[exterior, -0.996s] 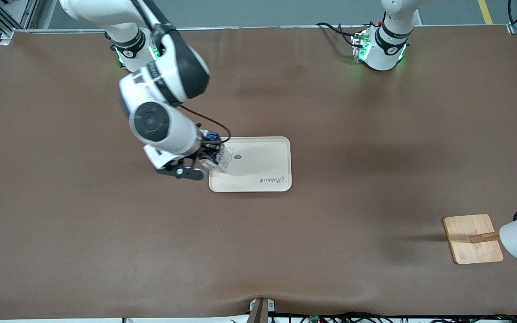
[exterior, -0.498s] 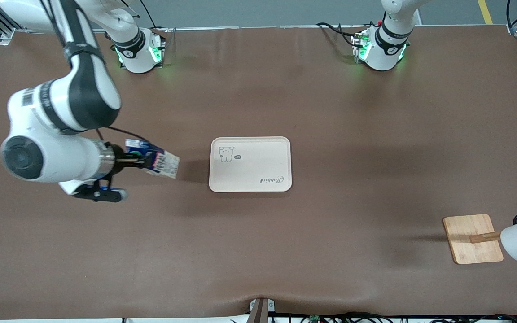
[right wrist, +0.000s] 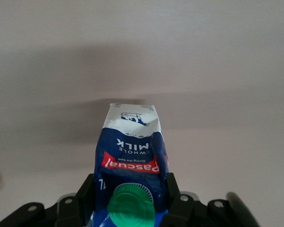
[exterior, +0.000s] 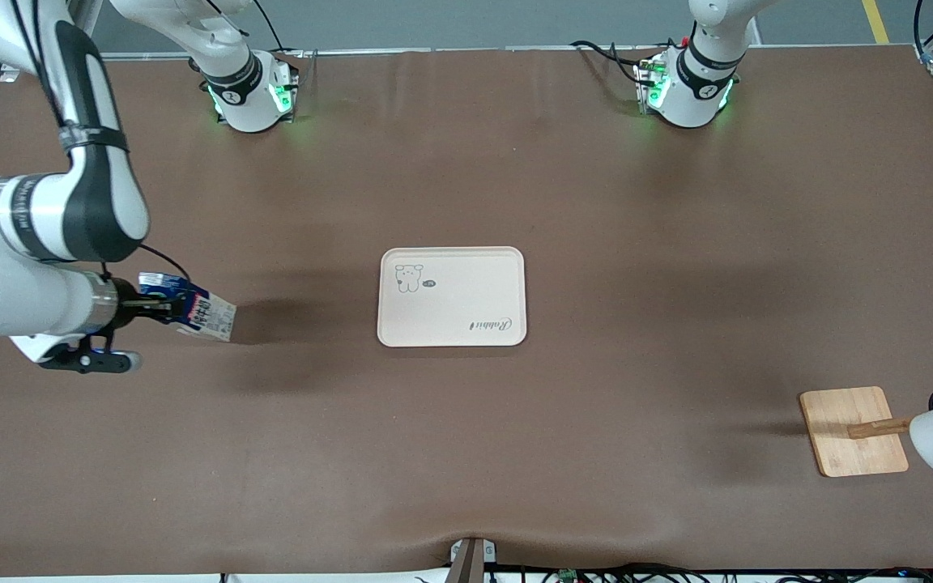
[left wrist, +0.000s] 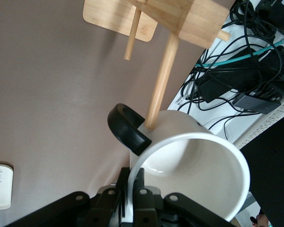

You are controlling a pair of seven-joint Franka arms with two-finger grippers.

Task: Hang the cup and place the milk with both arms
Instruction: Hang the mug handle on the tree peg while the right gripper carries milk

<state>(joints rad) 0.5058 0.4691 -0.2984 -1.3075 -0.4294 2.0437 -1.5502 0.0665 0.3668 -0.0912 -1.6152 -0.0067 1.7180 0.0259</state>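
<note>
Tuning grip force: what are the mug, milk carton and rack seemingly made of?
Mug: likely glazed ceramic, glossy white.
Milk carton: printed coated paperboard, creased faces; green cap looks plastic.
Rack: light wood or bamboo, visible grain, matte.

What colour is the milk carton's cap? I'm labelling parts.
Green, on the milk carton held by the right gripper; the right wrist view shows it best.
</note>
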